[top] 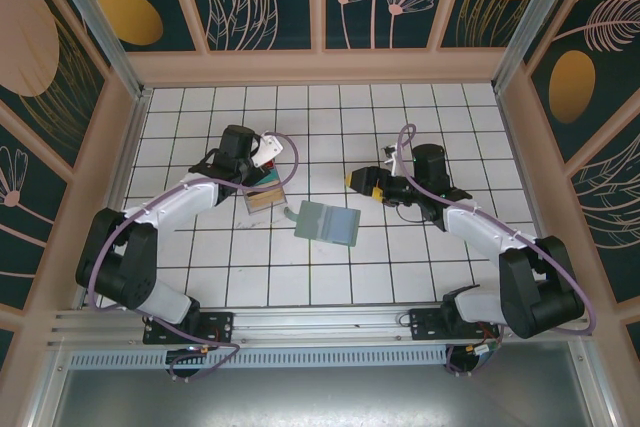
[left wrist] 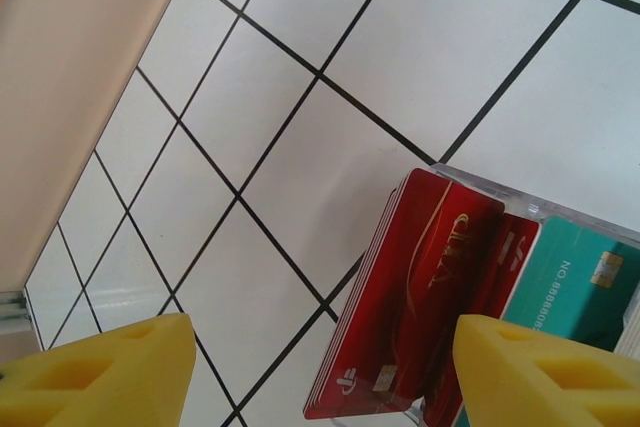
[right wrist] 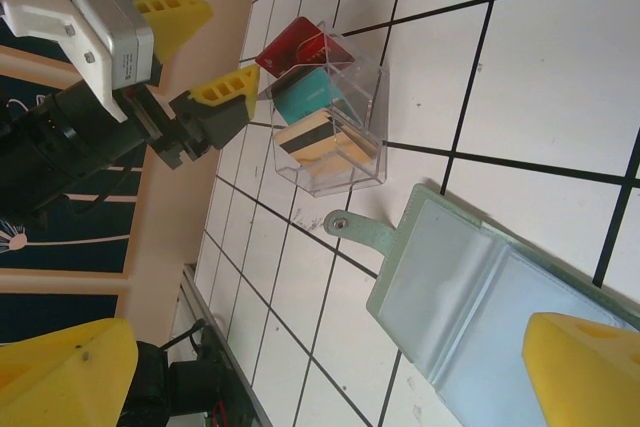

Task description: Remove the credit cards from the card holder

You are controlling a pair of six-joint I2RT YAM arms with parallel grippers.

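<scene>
Lying unfolded on the tiled bench (top: pixel 200 267), the card holder (top: pixel 328 222) shows its light blue inside near the wide-spread, empty right hand (top: pixel 360 183), while the left hand (right wrist: pixel 220 47), spread and pinching nothing, hovers over red, teal and tan credit cards (right wrist: pixel 305 97) standing in a clear tray (right wrist: pixel 365 77).

You're looking at a clear tray (right wrist: pixel 345 137) showing as hard, glossy plastic, its edges catching the light. The red cards (left wrist: pixel 420 287) are gleaming: smooth plastic with shiny gold print. The teal card (left wrist: pixel 575 287) is reading as smooth plastic too. The wallet (right wrist: pixel 470 287) is looking matt outside, with filmy blue sleeves inside and a small metal snap (right wrist: pixel 341 223). The left fingertips (left wrist: pixel 100 372) are appearing matt and foam-like. The tiles (left wrist: pixel 290 97) are giving off a soft sheen.
</scene>
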